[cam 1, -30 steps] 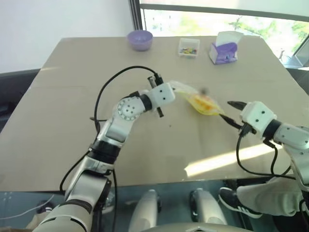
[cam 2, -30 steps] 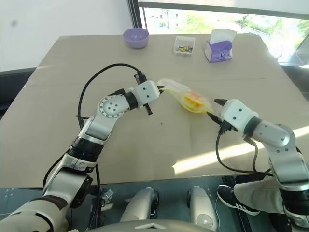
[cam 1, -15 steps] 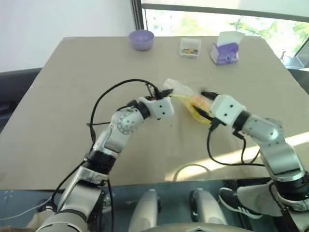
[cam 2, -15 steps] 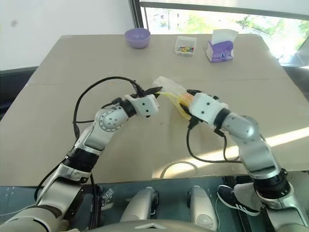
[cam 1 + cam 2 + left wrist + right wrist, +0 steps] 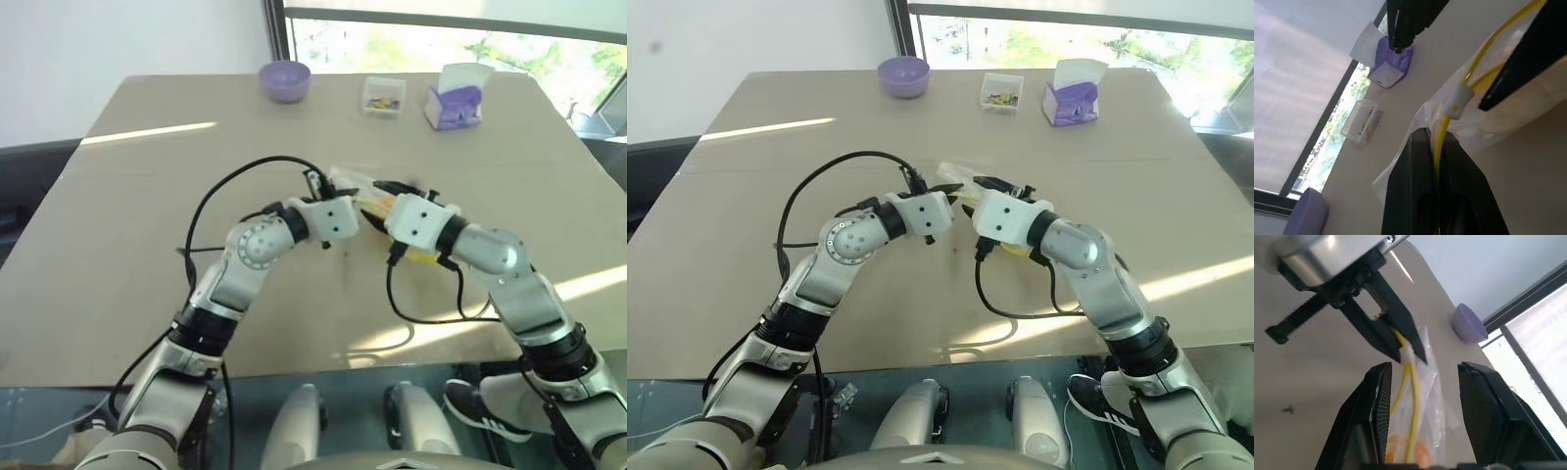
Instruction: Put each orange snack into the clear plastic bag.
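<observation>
**Item 1 – clear bag**: held up off the table at mid-table, between the two grippers. Yellow zip strip runs along its mouth edge, with a small white slider on it.

**Item 2 – orange snack**: inside the bag, lower part, seen through the film. No other snack to be seen on the table.

**Item 3 – left gripper**: jaws pinched tight on the yellow strip, at the bag's mouth corner.

**Item 4 – right gripper**: jaws roughly half apart, one finger on each side of the bag and strip. Nothing gripped; contact w/ film can't be told.

**Item 5 – background:** purple bowl, small clear box of coloured bits, purple-and-white tissue box, all along the far edge, well apart from the work.

**Risks (judgement):**
- Bag hangs from one pinch only; if the left grip slips off the thin strip, bag and snack drop.
- Right jaws closing on film rather than strip could crumple the bag or squash the snack.
- Two grippers very near each other, so finger-to-finger clash is likely if either drifts.
- Pulling apart too hard could tear the film or yank the strip free.
</observation>
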`<move>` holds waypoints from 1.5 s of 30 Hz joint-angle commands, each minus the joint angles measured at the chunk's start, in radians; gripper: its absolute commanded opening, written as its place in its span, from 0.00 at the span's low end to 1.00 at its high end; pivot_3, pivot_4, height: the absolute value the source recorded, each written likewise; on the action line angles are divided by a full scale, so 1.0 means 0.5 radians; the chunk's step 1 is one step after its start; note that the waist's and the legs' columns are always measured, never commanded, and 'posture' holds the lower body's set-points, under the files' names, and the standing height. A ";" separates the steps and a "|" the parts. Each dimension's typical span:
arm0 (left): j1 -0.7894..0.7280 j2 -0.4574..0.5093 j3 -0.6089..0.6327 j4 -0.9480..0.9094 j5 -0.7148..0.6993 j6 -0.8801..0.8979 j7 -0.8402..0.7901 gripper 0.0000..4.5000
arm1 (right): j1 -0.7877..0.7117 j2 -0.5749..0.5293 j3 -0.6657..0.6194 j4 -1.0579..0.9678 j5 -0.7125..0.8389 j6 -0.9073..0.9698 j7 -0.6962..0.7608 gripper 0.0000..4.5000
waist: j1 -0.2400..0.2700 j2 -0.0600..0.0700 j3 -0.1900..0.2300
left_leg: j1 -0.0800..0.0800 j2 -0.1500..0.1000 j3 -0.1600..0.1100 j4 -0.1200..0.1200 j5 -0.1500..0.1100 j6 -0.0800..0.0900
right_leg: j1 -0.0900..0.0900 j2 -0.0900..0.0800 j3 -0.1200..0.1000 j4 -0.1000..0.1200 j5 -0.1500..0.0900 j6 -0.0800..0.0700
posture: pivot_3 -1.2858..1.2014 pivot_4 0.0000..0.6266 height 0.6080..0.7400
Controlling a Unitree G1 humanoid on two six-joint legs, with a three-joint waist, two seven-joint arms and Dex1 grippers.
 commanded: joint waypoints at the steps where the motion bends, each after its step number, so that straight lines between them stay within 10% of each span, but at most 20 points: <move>1: -0.035 -0.011 0.031 -0.164 -0.044 0.114 -0.059 0.00 | -0.039 0.008 0.002 -0.013 -0.072 -0.103 -0.031 0.50 | 0.000 0.000 0.000 | 0.000 0.000 0.000 0.000 0.000 0.000 | 0.000 0.000 0.000 0.000 0.000 0.000 | 0.52 0.24 1.00; 26: -0.056 -0.031 -0.001 -0.261 0.014 0.335 -0.062 0.00 | -0.101 -0.002 -0.007 0.117 -0.275 -0.367 0.022 0.35 | -0.001 0.000 0.000 | 0.000 0.000 0.000 0.000 0.000 0.000 | 0.000 0.000 0.000 0.000 0.000 0.000 | 0.52 0.24 1.00; 27: -0.056 -0.031 -0.002 -0.259 0.015 0.335 -0.062 0.00 | -0.101 0.000 -0.006 0.121 -0.277 -0.372 0.021 0.24 | -0.001 0.000 0.000 | 0.000 0.000 0.000 0.000 0.000 0.000 | 0.000 0.000 0.000 0.000 0.000 0.000 | 0.52 0.24 1.00; 45: -0.071 -0.044 -0.004 -0.272 -0.003 0.428 -0.089 0.00 | -0.109 0.027 0.027 0.127 -0.340 -0.461 0.030 0.24 | -0.001 0.000 0.000 | 0.000 0.000 0.000 0.000 0.000 0.000 | 0.000 0.000 0.000 0.000 0.000 0.000 | 0.52 0.24 1.00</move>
